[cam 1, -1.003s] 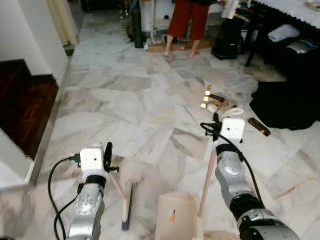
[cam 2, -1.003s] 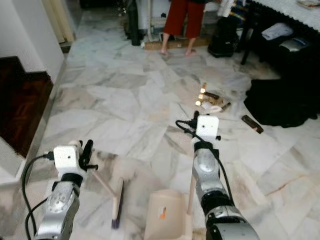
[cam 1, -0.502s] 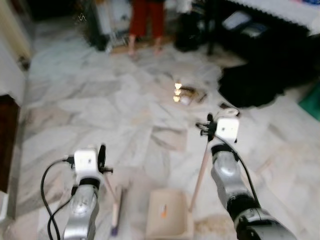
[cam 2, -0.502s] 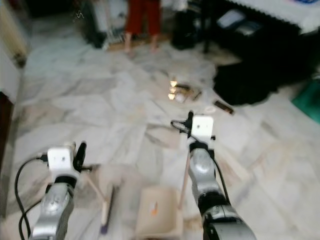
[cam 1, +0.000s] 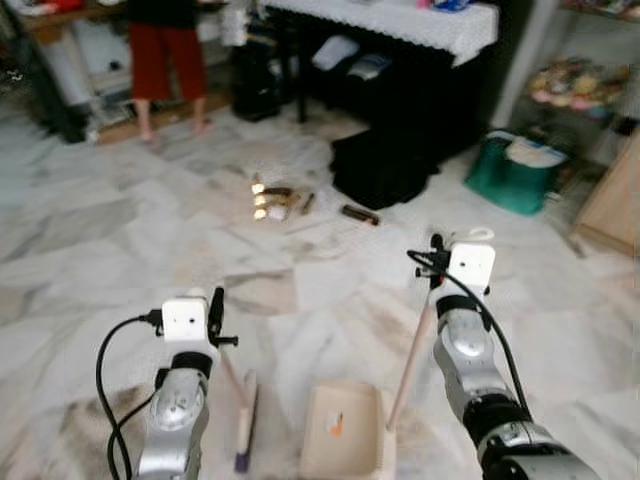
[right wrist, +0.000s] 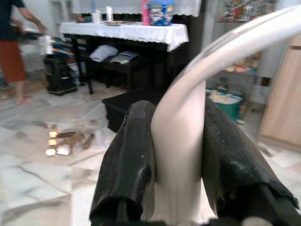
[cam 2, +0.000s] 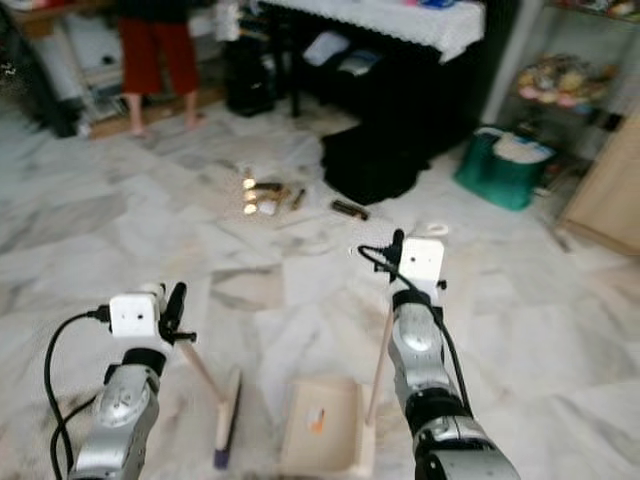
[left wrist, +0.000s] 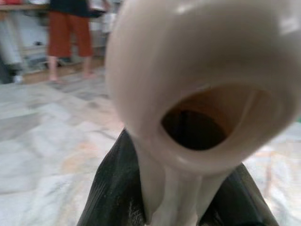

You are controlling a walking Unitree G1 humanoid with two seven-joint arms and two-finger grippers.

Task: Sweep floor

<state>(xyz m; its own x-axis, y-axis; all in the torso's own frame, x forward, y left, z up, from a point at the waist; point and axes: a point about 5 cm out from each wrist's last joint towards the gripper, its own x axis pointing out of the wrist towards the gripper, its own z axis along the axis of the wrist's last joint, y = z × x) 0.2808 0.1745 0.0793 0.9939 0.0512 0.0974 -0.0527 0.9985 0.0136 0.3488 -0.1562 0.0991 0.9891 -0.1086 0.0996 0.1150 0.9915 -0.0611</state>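
Observation:
My left gripper (cam 1: 214, 322) is shut on the thin cream handle of a small broom (cam 1: 245, 432), whose brush head rests on the marble floor in front of me. In the left wrist view the handle's hollow end (left wrist: 197, 117) sits between the black fingers (left wrist: 113, 188). My right gripper (cam 1: 432, 288) is shut on the long cream handle (right wrist: 181, 136) of a beige dustpan (cam 1: 340, 430) that stands on the floor just right of the broom. A scatter of litter (cam 1: 272, 200), gold wrappers and dark bits, lies on the floor well ahead.
A person in red trousers (cam 1: 165, 60) stands at the far left. A black table with a white lace cloth (cam 1: 400, 20) and a black bag (cam 1: 385, 165) are ahead. A green basket (cam 1: 515, 175) and a wooden cabinet (cam 1: 615, 200) stand at the right.
The camera has swung to the right, so the litter and the person have shifted left and the table, basket and cabinet have come into view. Both grippers keep their hold.

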